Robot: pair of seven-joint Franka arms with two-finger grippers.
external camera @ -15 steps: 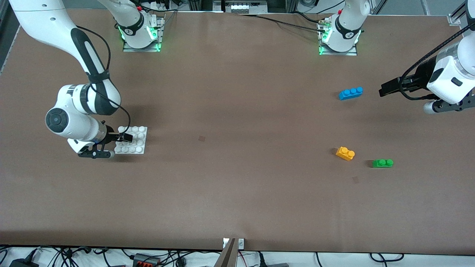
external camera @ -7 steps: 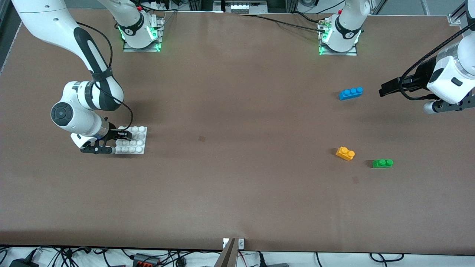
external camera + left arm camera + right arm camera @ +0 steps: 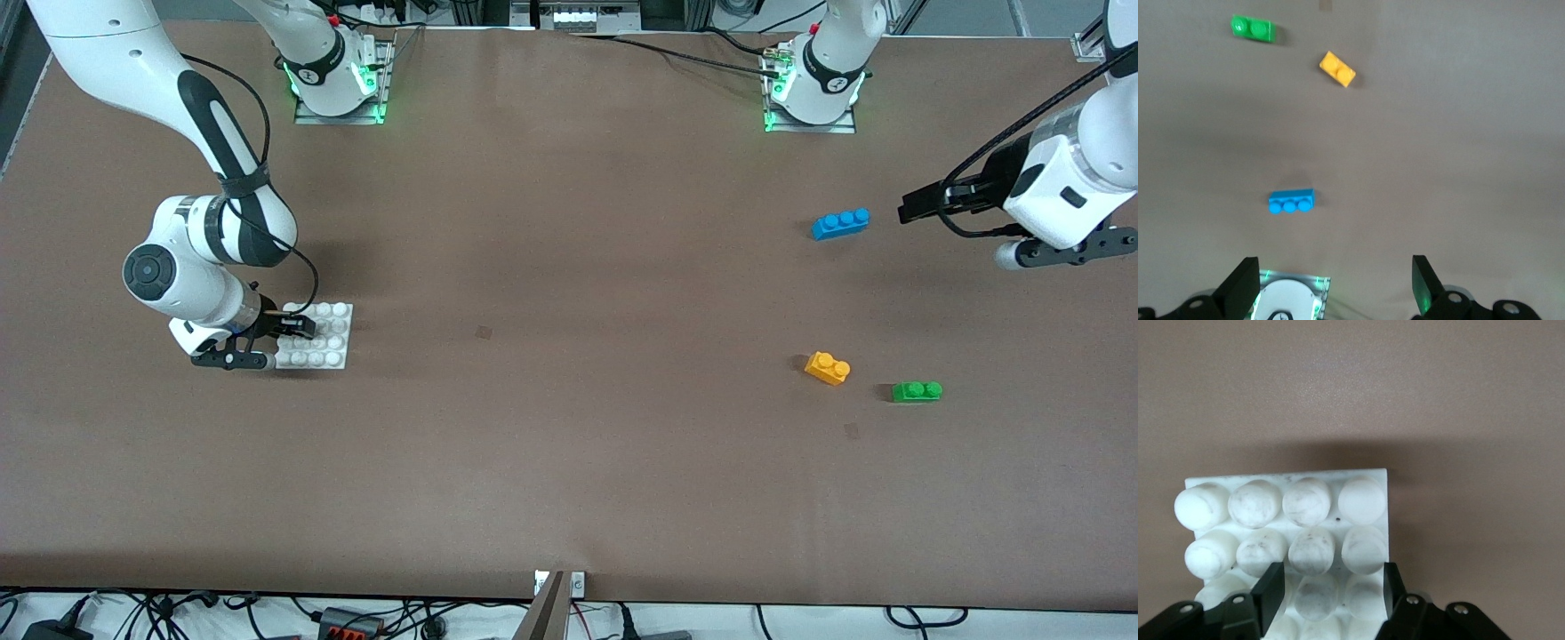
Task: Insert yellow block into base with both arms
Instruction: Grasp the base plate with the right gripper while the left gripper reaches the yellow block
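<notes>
The flat square white plastic base (image 3: 316, 336) lies on the brown table (image 3: 551, 444) toward the right arm's end, with the right gripper (image 3: 298, 325) low over it, open fingers (image 3: 1269, 593) straddling its studs. Toward the left arm's end, the small orange-yellow plastic block (image 3: 827, 367) sits just beside the green two-stud brick (image 3: 917, 391). The blue three-stud brick (image 3: 840, 223) lies farther from the front camera, near the open left gripper (image 3: 914, 212) hanging above the table

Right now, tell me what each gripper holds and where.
Nothing is held: left gripper open in the air, right gripper open, its fingers astride the base.

No legible text or labels anywhere.
</notes>
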